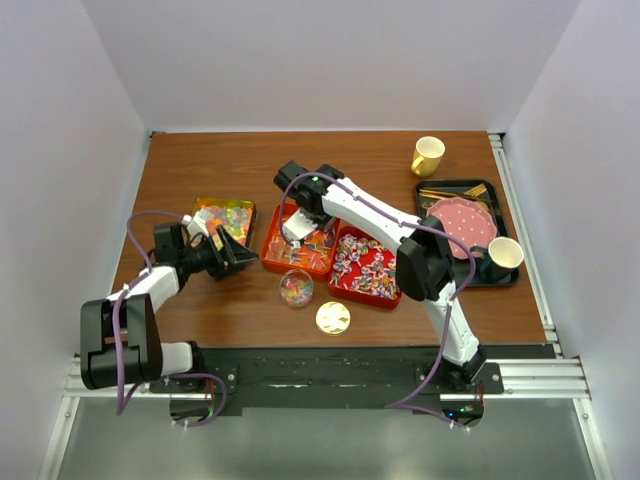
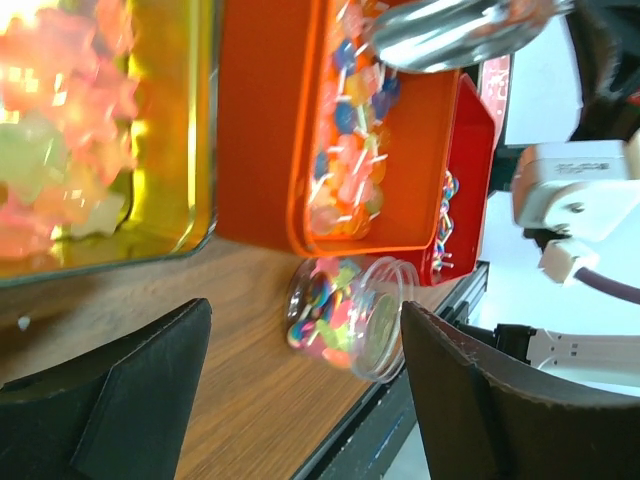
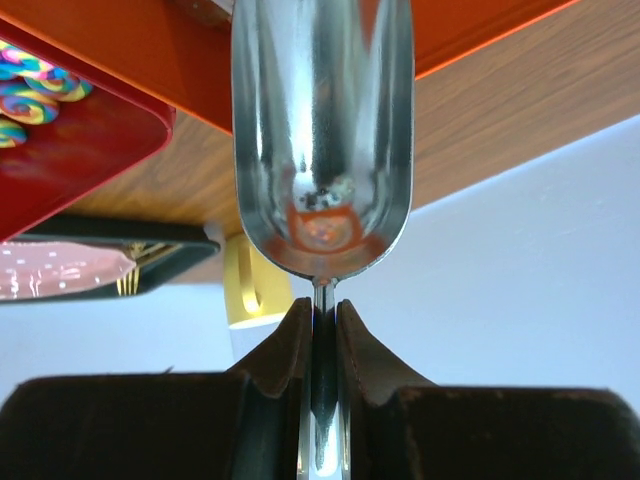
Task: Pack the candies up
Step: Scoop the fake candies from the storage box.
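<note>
The candies lie in three trays. Gummy pieces [image 1: 225,215] fill a yellow tray [image 2: 190,150], lollipops on white sticks an orange tray [image 1: 270,252], and swirled ones [image 1: 365,262] a red tray [image 1: 346,290]. A small clear jar [image 1: 296,288] partly filled with mixed candies [image 2: 335,310] stands in front of the trays. My left gripper [image 1: 238,258] is open, low over the table left of the jar and apart from it. My right gripper [image 3: 322,315] is shut on the handle of a metal scoop [image 3: 322,130], held over the orange tray. The scoop's bowl looks empty.
A round gold lid [image 1: 333,318] lies near the table's front edge, right of the jar. At the back right stands a yellow mug [image 1: 427,155]. A black tray [image 1: 440,188] at the right carries a pink dotted plate [image 1: 462,222], gold cutlery and a cup [image 1: 502,255].
</note>
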